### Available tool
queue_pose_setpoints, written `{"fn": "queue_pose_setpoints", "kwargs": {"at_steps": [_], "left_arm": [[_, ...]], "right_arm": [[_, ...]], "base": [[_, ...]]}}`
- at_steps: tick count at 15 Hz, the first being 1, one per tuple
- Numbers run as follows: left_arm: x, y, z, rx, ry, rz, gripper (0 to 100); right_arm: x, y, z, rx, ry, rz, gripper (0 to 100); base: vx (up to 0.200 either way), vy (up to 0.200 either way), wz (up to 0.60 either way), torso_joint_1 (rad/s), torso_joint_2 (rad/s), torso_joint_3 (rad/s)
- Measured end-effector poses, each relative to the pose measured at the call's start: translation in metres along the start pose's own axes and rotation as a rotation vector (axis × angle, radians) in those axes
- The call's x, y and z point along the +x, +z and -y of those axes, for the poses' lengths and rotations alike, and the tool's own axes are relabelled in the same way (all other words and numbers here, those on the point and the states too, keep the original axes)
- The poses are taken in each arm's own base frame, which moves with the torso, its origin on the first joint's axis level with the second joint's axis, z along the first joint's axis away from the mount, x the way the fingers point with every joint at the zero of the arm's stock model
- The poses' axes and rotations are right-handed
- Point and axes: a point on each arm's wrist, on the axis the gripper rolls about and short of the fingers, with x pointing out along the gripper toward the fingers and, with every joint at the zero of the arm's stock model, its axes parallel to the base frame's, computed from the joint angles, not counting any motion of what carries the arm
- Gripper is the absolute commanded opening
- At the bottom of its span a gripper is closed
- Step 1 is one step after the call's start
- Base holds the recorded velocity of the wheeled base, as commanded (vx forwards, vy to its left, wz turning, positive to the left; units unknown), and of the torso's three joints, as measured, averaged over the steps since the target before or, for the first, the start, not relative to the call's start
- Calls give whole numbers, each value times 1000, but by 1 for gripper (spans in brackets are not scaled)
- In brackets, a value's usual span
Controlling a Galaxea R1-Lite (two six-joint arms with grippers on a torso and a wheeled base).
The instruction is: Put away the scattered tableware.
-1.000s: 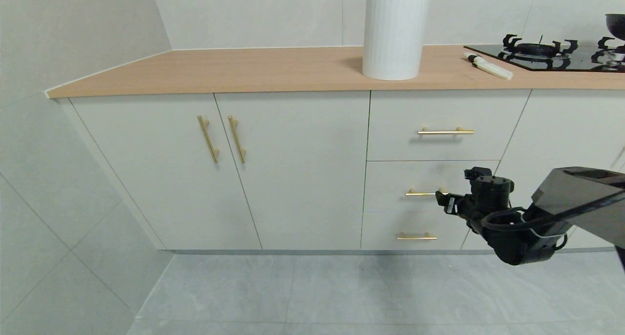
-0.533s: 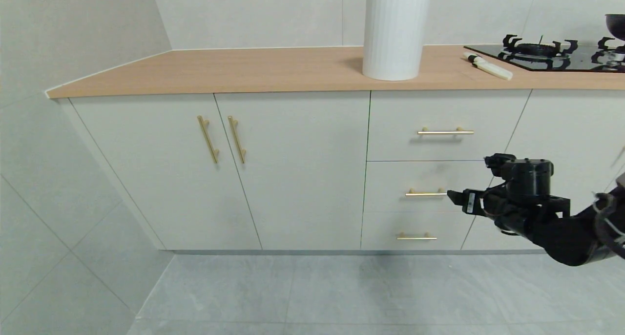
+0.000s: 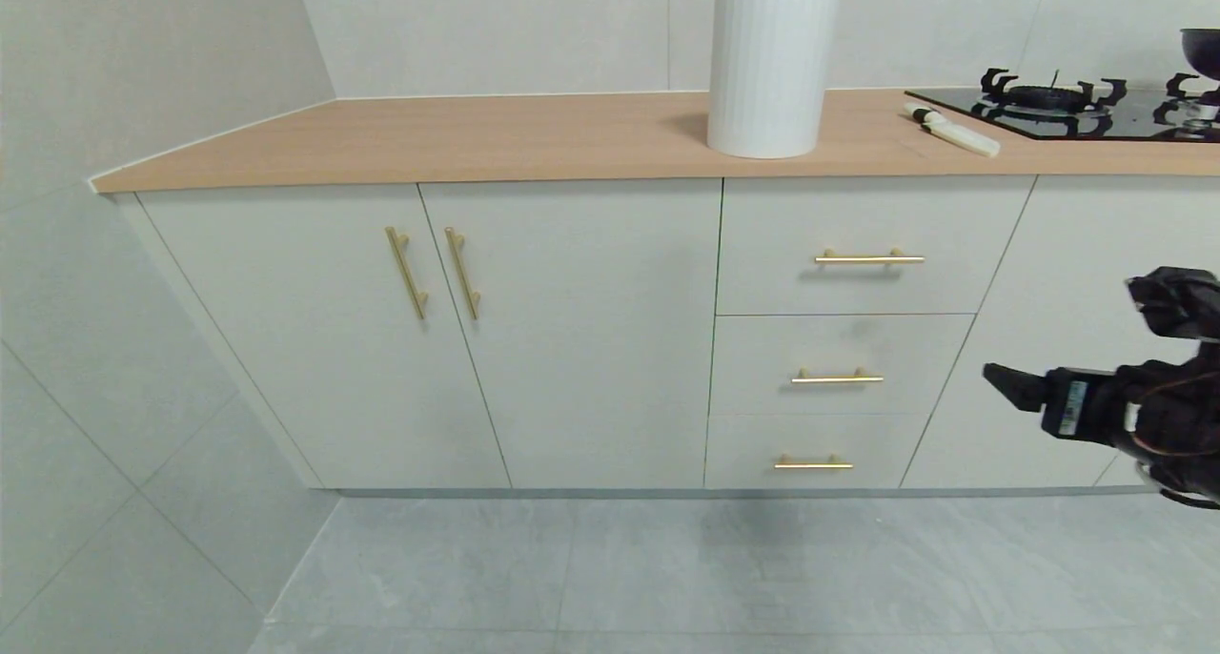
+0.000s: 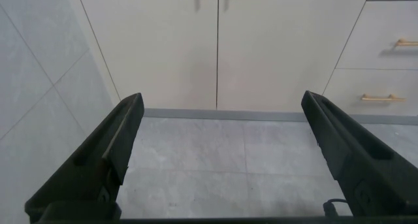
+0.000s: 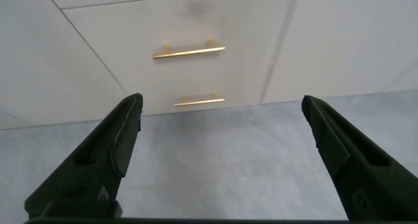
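A pale utensil with a dark tip [image 3: 951, 130] lies on the wooden counter [image 3: 477, 139] beside the hob. Below it are three shut drawers; the top handle [image 3: 869, 257], middle handle [image 3: 837, 378] and bottom handle [image 3: 812, 462] are gold bars. My right gripper [image 3: 1001, 385] hangs at the right edge of the head view, level with the middle drawer and well right of its handle. Its wrist view shows that right gripper [image 5: 222, 159] open and empty, facing the two lower handles. My left gripper [image 4: 222, 159] is open and empty, low over the floor before the cabinet doors.
A tall white ribbed canister [image 3: 772, 63] stands on the counter above the drawers. A black gas hob [image 3: 1077, 101] sits at the far right. Two cabinet doors with gold handles [image 3: 434, 271] are on the left. Grey tiled floor [image 3: 620, 568] lies in front.
My right gripper has drawn back to the right, away from the middle drawer's handle. The drawers stay shut and nothing on the counter has moved.
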Motion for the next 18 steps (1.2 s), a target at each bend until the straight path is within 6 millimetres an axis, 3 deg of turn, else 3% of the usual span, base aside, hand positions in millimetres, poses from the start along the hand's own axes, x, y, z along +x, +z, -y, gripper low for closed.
{"fn": "queue_pose_setpoints", "kwargs": {"at_steps": [5,7,10,14,16,18], "left_arm": [[0,0,0,0,0,0,100],[0,0,0,0,0,0,100],[0,0,0,0,0,0,100],[0,0,0,0,0,0,100],[0,0,0,0,0,0,100],[0,0,0,0,0,0,100]], "right_arm": [[-118,13,40,-36,-97,112,100],[-164,2,51,-51,-139,151,100],[-215,-29,59,-62,-149,192,100],[-255,-94,66,-109,-97,122,100],[-257,-108,67,-41,-66,186,100],[-246,-115,66,-10,-30,293,100]], "base": [[0,0,0,0,0,0],[0,0,0,0,0,0],[0,0,0,0,0,0],[0,0,0,0,0,0],[0,0,0,0,0,0],[0,0,0,0,0,0]]}}
